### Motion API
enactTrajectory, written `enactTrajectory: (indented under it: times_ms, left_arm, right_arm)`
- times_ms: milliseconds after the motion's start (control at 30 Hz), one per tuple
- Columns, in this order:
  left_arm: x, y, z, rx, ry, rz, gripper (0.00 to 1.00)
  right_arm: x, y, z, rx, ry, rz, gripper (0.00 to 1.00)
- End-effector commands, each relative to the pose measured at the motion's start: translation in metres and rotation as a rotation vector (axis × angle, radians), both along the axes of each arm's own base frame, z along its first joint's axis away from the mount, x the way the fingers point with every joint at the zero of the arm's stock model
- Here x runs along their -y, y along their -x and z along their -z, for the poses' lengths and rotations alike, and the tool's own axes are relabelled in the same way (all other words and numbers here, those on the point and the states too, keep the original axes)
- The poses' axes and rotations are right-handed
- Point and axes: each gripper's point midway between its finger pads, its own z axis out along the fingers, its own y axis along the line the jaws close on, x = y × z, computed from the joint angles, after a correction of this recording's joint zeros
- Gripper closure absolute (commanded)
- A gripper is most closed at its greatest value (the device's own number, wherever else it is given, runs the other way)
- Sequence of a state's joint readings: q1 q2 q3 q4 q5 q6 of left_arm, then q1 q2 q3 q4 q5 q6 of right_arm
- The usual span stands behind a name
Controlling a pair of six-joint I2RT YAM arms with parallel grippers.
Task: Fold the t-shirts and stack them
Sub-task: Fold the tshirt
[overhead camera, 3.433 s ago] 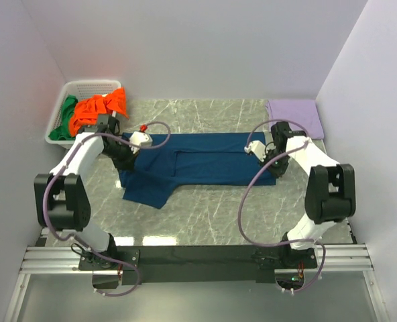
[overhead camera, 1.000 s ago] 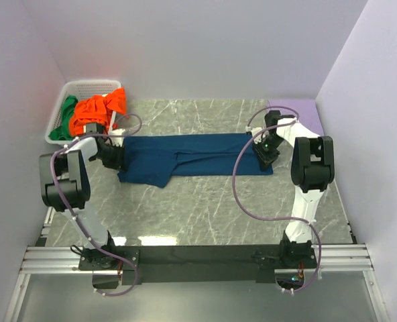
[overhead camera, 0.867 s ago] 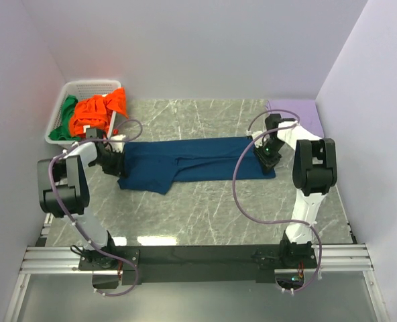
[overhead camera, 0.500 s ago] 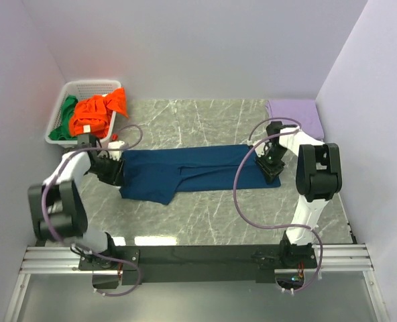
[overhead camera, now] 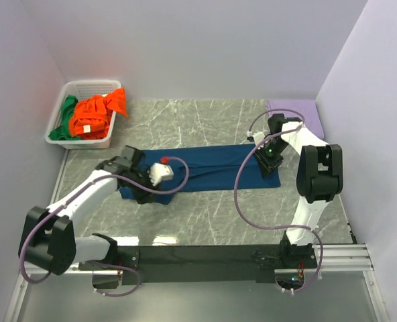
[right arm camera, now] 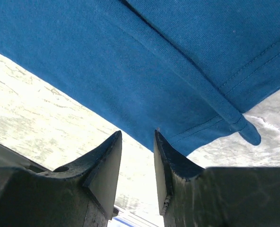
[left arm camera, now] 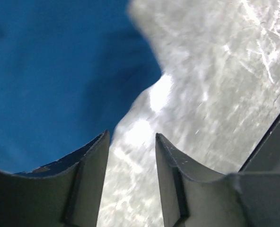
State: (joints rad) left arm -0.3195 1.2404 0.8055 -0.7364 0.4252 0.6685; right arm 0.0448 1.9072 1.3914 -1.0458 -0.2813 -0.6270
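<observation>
Far-left: basket (overhead camera: 84, 83) | left end effector (left arm camera: 130, 137) spread | right end effector (right arm camera: 136, 135) spread by navy tee (right arm camera: 130, 61)

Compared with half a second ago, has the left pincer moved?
Yes. The left pincer has shifted right, away from the white basket, and is now over the near edge of the navy t-shirt.

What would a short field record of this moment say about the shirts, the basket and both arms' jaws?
navy t-shirt: lying in a long band across the table
orange t-shirt: heaped in the white basket
green t-shirt: in the basket, left of the orange one
left jaws: open, empty, at the navy shirt's left edge
right jaws: open, empty, at its right-end hem
</observation>
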Motion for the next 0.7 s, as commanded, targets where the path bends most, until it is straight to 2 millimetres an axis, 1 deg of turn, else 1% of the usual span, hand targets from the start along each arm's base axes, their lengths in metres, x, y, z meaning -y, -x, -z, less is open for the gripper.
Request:
enactTrajectory:
  times_ms: [0, 33, 67, 167, 233, 300, 333, 433, 500, 533, 567, 600, 667]
  left_arm:
    - [0.021, -0.003, 0.012, 0.029, -0.036, 0.009, 0.50]
    - [0.021, -0.001, 0.021, 0.022, -0.071, -0.020, 0.50]
    - [0.031, -0.004, 0.027, 0.035, -0.072, -0.004, 0.51]
    - [0.041, -0.014, 0.036, 0.048, -0.079, -0.019, 0.51]
    - [0.048, -0.016, 0.042, 0.033, -0.084, -0.008, 0.51]
    - [0.056, -0.015, 0.044, 0.027, -0.081, 0.019, 0.51]
    - [0.059, -0.012, 0.051, 0.010, -0.088, 0.034, 0.51]
    - [0.063, -0.008, 0.063, -0.019, -0.100, 0.058, 0.50]
    - [0.064, -0.003, 0.070, -0.044, -0.109, 0.074, 0.52]
    - [0.062, 0.000, 0.076, -0.067, -0.123, 0.078, 0.56]
    - [0.061, 0.001, 0.078, -0.074, -0.131, 0.079, 0.68]
    - [0.059, 0.002, 0.081, -0.079, -0.140, 0.082, 0.75]
    - [0.056, 0.006, 0.079, -0.096, -0.144, 0.093, 0.86]
  right_arm:
    - [0.001, -0.007, -0.017, 0.043, -0.012, 0.037, 0.59]
    - [0.001, -0.008, -0.017, 0.044, -0.009, 0.040, 0.60]
    - [0.001, -0.008, -0.016, 0.036, -0.012, 0.043, 0.60]
    - [0.002, -0.008, -0.015, 0.035, -0.012, 0.048, 0.60]
    - [0.005, -0.007, -0.014, 0.034, 0.001, 0.047, 0.60]
    - [0.008, -0.008, -0.013, 0.032, 0.010, 0.050, 0.60]
    - [0.010, -0.008, -0.013, 0.030, 0.010, 0.054, 0.60]
    - [0.013, -0.011, -0.014, 0.032, 0.012, 0.065, 0.60]
    - [0.014, -0.012, -0.014, 0.032, 0.012, 0.067, 0.60]
    - [0.014, -0.012, -0.013, 0.031, 0.014, 0.065, 0.60]
    - [0.014, -0.012, -0.012, 0.030, 0.015, 0.064, 0.60]
    - [0.014, -0.012, -0.012, 0.028, 0.015, 0.065, 0.61]
    - [0.014, -0.012, -0.012, 0.028, 0.017, 0.062, 0.61]
